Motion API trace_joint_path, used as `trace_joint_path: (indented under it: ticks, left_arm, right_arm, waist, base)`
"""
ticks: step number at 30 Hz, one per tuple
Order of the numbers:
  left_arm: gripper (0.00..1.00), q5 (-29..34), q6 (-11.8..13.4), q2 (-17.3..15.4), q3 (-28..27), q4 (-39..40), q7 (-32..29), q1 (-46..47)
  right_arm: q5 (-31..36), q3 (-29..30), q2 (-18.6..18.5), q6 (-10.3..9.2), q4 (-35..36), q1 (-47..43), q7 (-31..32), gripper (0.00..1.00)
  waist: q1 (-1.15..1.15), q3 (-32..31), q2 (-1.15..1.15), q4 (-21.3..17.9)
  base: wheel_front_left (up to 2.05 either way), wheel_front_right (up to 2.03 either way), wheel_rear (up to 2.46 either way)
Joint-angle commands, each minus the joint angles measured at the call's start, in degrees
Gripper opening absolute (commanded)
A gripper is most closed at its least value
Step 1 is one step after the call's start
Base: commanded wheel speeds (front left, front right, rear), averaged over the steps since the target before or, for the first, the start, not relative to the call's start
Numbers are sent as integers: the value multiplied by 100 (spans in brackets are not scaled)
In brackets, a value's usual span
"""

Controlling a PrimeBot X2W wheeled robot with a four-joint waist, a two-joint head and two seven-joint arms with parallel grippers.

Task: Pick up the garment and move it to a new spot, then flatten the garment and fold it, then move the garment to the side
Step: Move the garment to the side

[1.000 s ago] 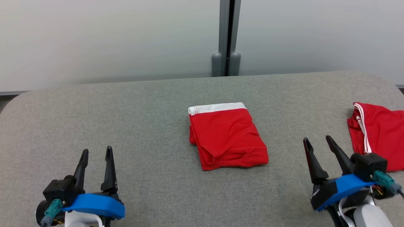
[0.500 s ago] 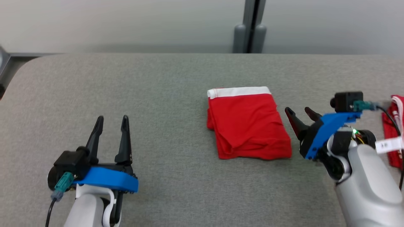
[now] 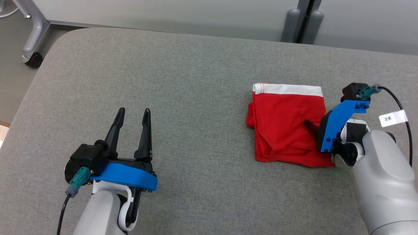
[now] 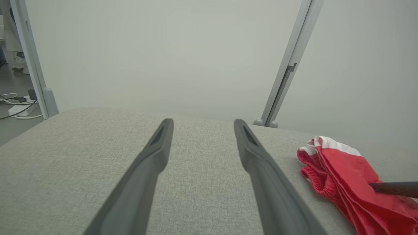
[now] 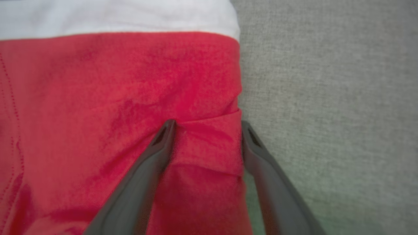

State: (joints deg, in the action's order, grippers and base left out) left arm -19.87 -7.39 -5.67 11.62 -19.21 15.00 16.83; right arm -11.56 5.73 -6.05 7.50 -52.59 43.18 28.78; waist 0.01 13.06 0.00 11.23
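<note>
The garment [image 3: 281,127] is a folded red piece with a white waistband, lying right of centre on the grey table. My right gripper [image 3: 313,125] has come in over its right edge, jaws open. In the right wrist view the right gripper [image 5: 207,124] straddles that edge of the garment [image 5: 98,98]: one finger lies on the red cloth and the other sits just at the border with the grey surface. My left gripper [image 3: 134,111] stands open at the lower left, far from the cloth, with nothing between its fingers. The left wrist view has the left gripper [image 4: 202,120] open and the garment [image 4: 343,173] to its right.
The grey padded table [image 3: 196,81] has a rounded corner at the top left, with floor and a castered frame leg [image 3: 32,58] beyond it. A pale partition with a grey post [image 3: 303,21] stands behind. A cable with a white tag [image 3: 393,117] loops by my right wrist.
The camera has swung and tilted down, shifting the whole picture. My right gripper has moved left onto the garment's right edge. The left gripper keeps its pose, still open.
</note>
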Motion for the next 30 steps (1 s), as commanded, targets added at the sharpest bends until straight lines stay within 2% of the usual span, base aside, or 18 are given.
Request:
trace_joint_path:
  ticks: [1,3,4,5,6,12,16,23,27,30]
  left_arm:
    - [100,-20,-11,-2,11,-9,23,92]
    - [100,-31,-11,13,49,-31,23,77]
    - [100,-39,-12,21,61,-39,22,68]
    - [100,-49,-12,25,65,-45,22,59]
    - [100,-59,-11,25,62,-51,22,43]
    - [100,-74,-11,5,-9,-22,22,-51]
    - [100,-75,-11,-16,-130,30,22,-127]
    - [100,-32,-11,6,-295,200,22,-123]
    - [100,20,-11,2,-302,305,23,11]
    - [100,34,-11,-55,-283,339,21,69]
  right_arm:
    - [107,41,18,-2,-151,37,85,100]
    - [224,84,93,-2,-394,53,220,100]
    - [180,85,161,-2,-460,88,265,78]
    - [123,64,218,1,-490,131,289,14]
    - [103,-49,256,1,-508,174,320,0]
    - [-53,-866,139,0,-171,457,324,0]
    - [-253,-1806,-131,-1,347,633,548,0]
    - [-1061,-3255,-1017,-1,1719,922,1222,0]
    - [-1391,-3590,-1586,-1,2409,1048,1393,0]
    - [-1448,-3634,-2028,-2,2720,1071,1405,0]
  waist:
    - [-1,-8,0,12]
    - [-1,-32,0,32]
    - [-1,-39,0,29]
    - [-1,-47,0,19]
    - [-1,-59,0,0]
    - [-1,-89,0,-234]
    - [-1,-112,0,-560]
    - [-1,-21,0,-1290]
    - [-1,139,0,-1648]
    - [-1,271,0,-1861]
  base:
    - [0,0,0]
    - [0,0,0]
    - [0,0,0]
    - [0,0,0]
    - [0,0,0]
    - [0,0,0]
    - [0,0,0]
    - [0,0,0]
    - [0,0,0]
    - [0,0,0]
